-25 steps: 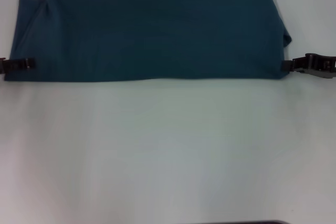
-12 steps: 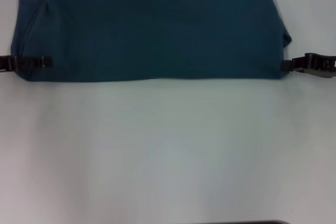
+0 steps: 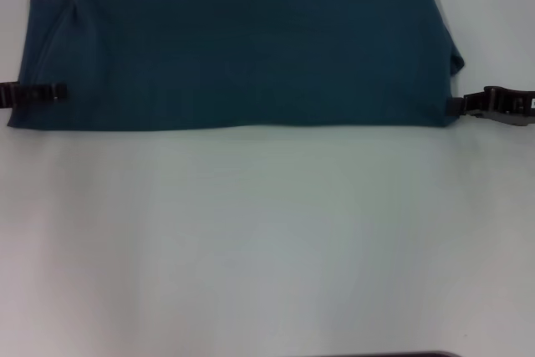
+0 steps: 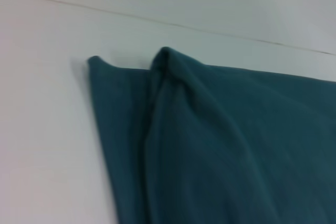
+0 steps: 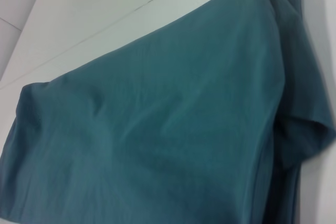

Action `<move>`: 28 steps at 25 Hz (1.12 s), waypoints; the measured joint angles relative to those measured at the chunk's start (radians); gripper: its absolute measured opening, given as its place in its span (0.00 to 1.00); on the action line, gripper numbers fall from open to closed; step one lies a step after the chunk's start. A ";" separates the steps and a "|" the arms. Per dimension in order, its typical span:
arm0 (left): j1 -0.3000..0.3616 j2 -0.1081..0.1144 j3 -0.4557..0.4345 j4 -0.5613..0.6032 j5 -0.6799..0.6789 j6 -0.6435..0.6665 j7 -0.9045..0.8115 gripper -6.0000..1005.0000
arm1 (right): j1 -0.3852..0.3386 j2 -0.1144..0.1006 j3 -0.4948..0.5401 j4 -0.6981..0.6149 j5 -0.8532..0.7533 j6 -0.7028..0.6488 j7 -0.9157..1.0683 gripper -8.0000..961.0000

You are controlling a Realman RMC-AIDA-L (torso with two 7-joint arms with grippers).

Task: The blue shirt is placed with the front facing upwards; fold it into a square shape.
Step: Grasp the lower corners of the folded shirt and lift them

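The dark teal-blue cotton shirt (image 3: 238, 52) lies folded into a long flat band across the twelve-o'clock part of the white table (image 3: 267, 240), plain cloth upward. At nine o'clock the left gripper (image 3: 52, 92) lies on its near corner, pinching the cloth; half a second ago it reached further in. At three o'clock the right gripper (image 3: 456, 105) pinches the opposite corner, unmoved.

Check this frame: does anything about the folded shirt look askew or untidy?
Mostly tidy: the blue shirt lies as a long flat band on the table. Two flaws: its left end shows stepped, misaligned layers with a raised ridge, and a fabric flap bulges out at the right end. The left gripper and right gripper sit at the ends.
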 joint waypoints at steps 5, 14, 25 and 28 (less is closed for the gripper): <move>0.000 -0.003 0.000 0.006 0.039 -0.028 -0.004 0.93 | -0.001 0.000 0.001 -0.003 0.000 0.000 0.002 0.01; 0.001 -0.005 0.000 0.008 0.050 -0.025 -0.004 0.93 | -0.002 0.002 -0.001 -0.005 0.000 -0.003 0.005 0.01; -0.010 0.007 0.002 0.008 0.079 0.020 -0.003 0.92 | -0.005 0.002 0.000 -0.005 0.000 -0.006 0.007 0.01; -0.013 0.007 0.002 0.006 0.087 0.020 -0.004 0.91 | -0.005 0.002 0.000 -0.005 0.000 -0.007 0.007 0.01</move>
